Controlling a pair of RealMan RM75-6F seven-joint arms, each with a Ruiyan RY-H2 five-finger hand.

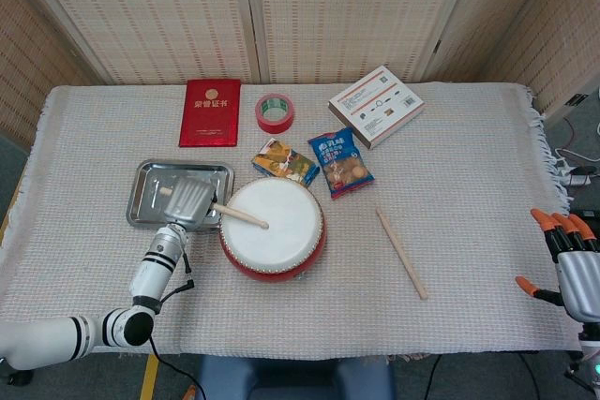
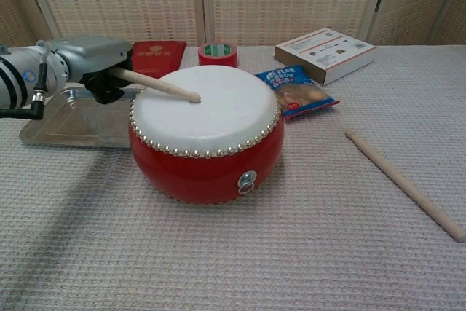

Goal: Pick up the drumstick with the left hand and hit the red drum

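The red drum (image 1: 272,229) (image 2: 207,143) with a white skin sits mid-table. My left hand (image 1: 187,201) (image 2: 98,63) grips a wooden drumstick (image 1: 240,215) (image 2: 156,85) just left of the drum. The stick slants down over the skin and its tip touches the drumhead. A second drumstick (image 1: 401,253) (image 2: 404,183) lies loose on the cloth to the drum's right. My right hand (image 1: 570,267) hangs at the table's far right edge, fingers apart, holding nothing.
A metal tray (image 1: 148,192) (image 2: 65,121) lies under my left hand. Behind the drum are two snack packets (image 1: 339,162) (image 1: 284,162), a red tape roll (image 1: 275,111), a red booklet (image 1: 210,111) and a cardboard box (image 1: 375,105).
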